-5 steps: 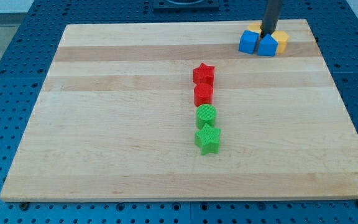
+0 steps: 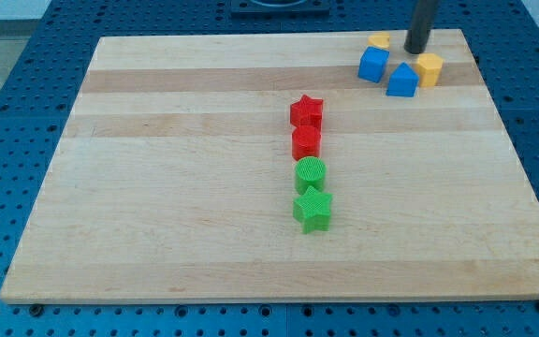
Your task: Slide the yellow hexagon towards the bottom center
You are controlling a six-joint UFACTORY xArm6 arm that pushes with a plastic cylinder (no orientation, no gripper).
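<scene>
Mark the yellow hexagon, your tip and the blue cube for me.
yellow hexagon (image 2: 429, 68): camera view, on its top face.
my tip (image 2: 415, 50): camera view, rod's very lower end, up-left of the hexagon.
blue cube (image 2: 373, 64): camera view, middle of the block.

No text, label, brand, number or sign can be read anywhere in view.

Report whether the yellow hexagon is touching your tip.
Apart: my tip sits just up-left of the yellow hexagon, with board showing between them.
</scene>
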